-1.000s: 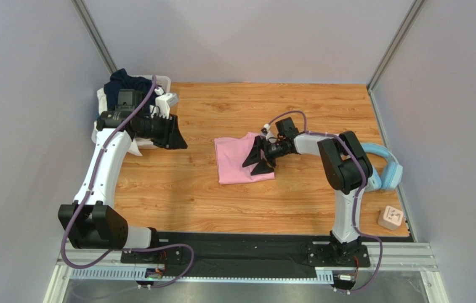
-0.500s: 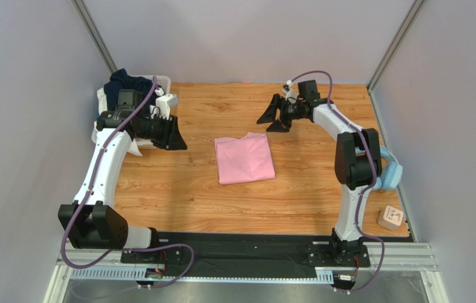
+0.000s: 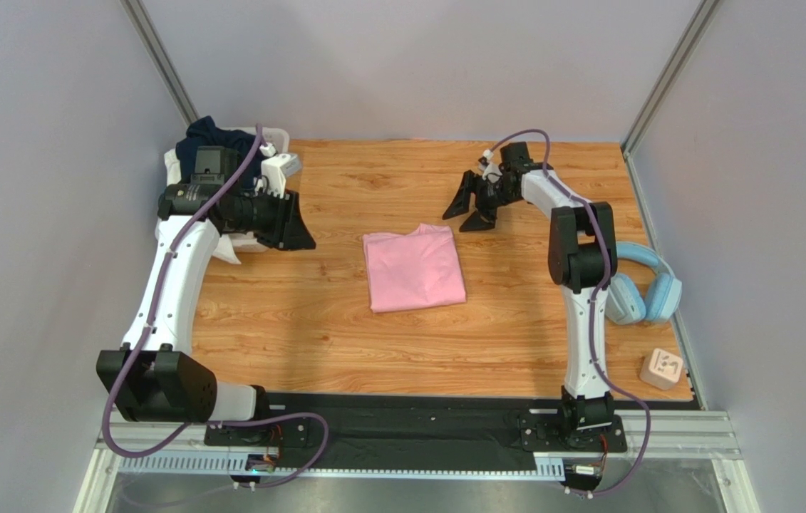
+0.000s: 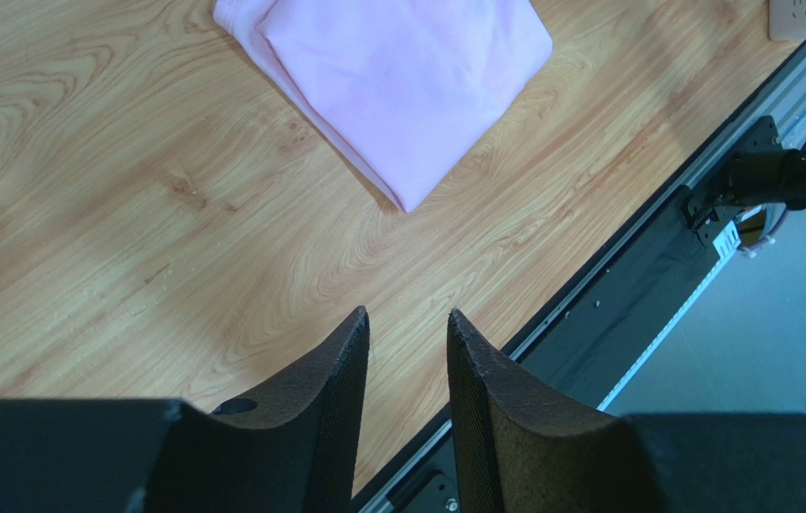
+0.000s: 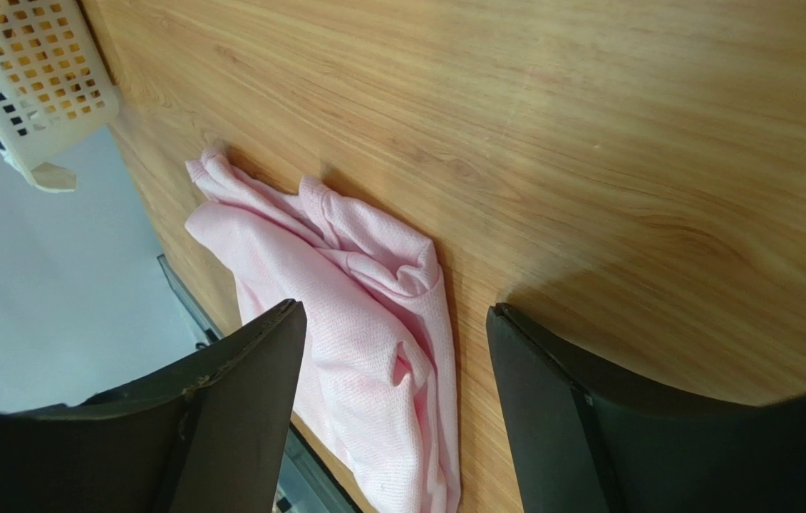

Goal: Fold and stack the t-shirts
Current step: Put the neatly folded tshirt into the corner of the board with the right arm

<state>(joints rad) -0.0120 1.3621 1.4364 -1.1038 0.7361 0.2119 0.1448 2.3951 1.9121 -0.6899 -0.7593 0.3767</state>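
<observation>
Top external: 2 t-shirts, pink t-shirt (image 3: 414, 269) + navy t-shirt (image 3: 212, 137); 2 grippers, 1 basket, 1 headphones, 1 block
Pink t-shirt lies folded mid table (image 3: 300, 342), between both grippers, touching neither; navy t-shirt bunched in white basket (image 3: 274, 134) at far-left corner, just behind left gripper (image 3: 295, 224), whose jaws are narrowly apart, empty. Right gripper (image 3: 463, 214) hovers near pink shirt's far-right corner, jaws wide, empty. Light blue headphones (image 3: 643, 286) & small block (image 3: 662, 369) at table's right edge

Folded pink t-shirt (image 4: 396, 75) on wooden table (image 4: 107, 192), gripper (image 4: 407, 321) slightly parted, empty
</observation>
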